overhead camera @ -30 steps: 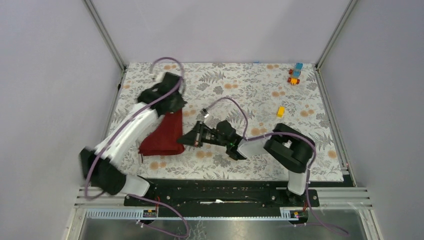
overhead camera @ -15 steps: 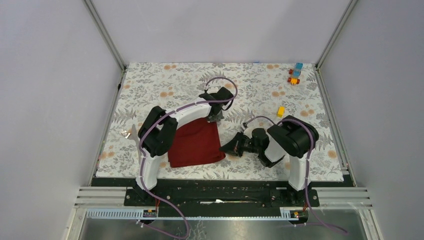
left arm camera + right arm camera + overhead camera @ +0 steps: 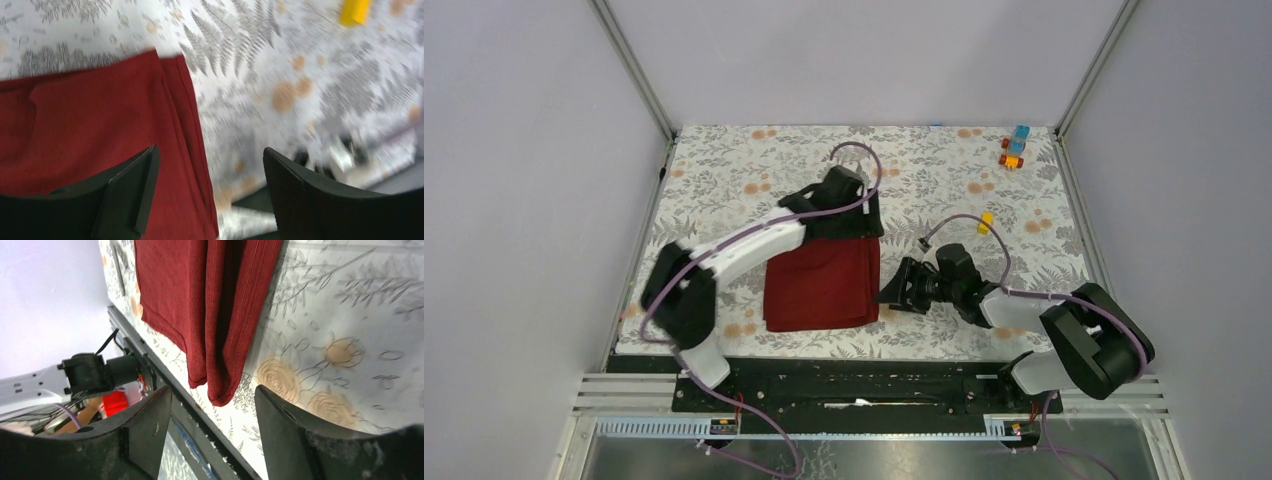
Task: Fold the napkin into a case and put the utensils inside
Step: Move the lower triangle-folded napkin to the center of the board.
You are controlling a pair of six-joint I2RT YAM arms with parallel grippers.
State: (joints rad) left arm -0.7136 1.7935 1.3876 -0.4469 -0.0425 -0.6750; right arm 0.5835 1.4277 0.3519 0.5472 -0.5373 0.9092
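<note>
The dark red napkin (image 3: 819, 288) lies flat on the flowered table (image 3: 944, 170) near its front edge, folded into a nearly square block. The layered folds along its right side run from far to near. The left gripper (image 3: 209, 160) hangs wide apart and empty over that right edge, while the right gripper (image 3: 212, 392), also spread with nothing between its fingers, faces the near right corner.

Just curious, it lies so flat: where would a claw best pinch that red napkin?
Likely the right edge of the napkin, coming from the right: folded layers stack there, thicker than the flat middle, and the open right claw faces it.
</note>
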